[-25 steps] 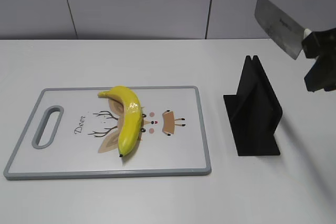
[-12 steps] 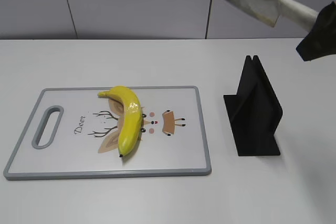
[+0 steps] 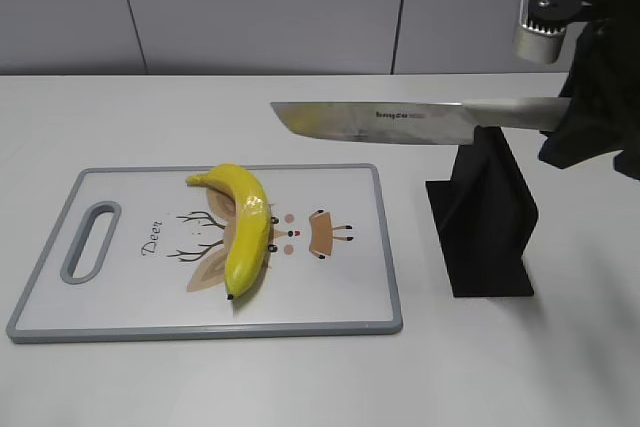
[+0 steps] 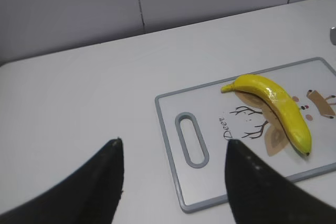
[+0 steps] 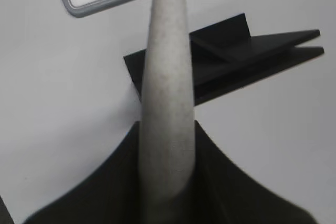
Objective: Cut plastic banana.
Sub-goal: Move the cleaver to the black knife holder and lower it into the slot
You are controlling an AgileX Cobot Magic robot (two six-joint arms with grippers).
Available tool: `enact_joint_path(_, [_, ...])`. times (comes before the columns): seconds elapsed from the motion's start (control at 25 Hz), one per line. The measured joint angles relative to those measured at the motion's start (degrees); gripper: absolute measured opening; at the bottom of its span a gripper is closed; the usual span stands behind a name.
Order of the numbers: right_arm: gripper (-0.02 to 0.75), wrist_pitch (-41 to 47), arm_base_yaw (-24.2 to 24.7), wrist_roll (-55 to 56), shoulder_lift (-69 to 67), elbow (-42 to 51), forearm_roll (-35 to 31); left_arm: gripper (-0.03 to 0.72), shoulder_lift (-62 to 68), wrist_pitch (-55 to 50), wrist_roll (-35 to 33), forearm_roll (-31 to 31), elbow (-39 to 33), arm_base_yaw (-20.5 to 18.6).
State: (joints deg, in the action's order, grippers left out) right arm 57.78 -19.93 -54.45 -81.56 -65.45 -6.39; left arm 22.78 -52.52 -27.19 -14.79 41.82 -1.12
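The plastic banana [image 3: 246,226] is glossy yellow and lies on the white cutting board [image 3: 345,287]; it also shows in the left wrist view [image 4: 277,107]. My right gripper [image 3: 572,117] is shut on the pale handle [image 5: 167,87] of a knife [image 3: 385,122]. The blade is held level above the board, pointing left, its tip up and to the right of the banana. My left gripper [image 4: 173,150] is open and empty, held high and facing the board. The left gripper is out of the exterior view.
A black knife stand [image 3: 485,209] sits on the table right of the board, under the knife's handle; it also shows in the right wrist view [image 5: 231,61]. A grey wall runs behind the white table.
The right gripper has swung the knife from tilted high at the right down to level, with the blade now reaching left over the board.
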Motion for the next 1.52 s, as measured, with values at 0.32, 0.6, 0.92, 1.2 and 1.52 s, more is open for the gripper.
enact_joint_path(0.32, [0.167,8.5,-0.1,-13.3,-9.2,-11.4,-12.4,0.595,21.9,-4.0,-25.6,-13.8,14.8,0.8])
enact_joint_path(0.6, [0.167,9.9,-3.5,-18.7,-17.9,-21.6,-13.4,0.592,42.4,-13.1,-39.2,-16.9,31.7,9.3])
enact_joint_path(0.92, [0.167,9.9,-6.6,-20.5,-25.3,-29.3,-17.5,0.553,57.9,-16.7,-39.9,-3.4,37.7,23.7])
enact_joint_path(1.2, [0.167,9.9,-6.6,-20.9,-26.5,-29.7,-17.4,0.544,66.8,-13.9,-39.9,3.2,37.7,25.9])
enact_joint_path(1.52, [0.166,9.8,-6.6,-21.1,-26.5,-29.7,-17.4,0.509,72.5,-9.9,-39.9,4.2,37.7,25.9])
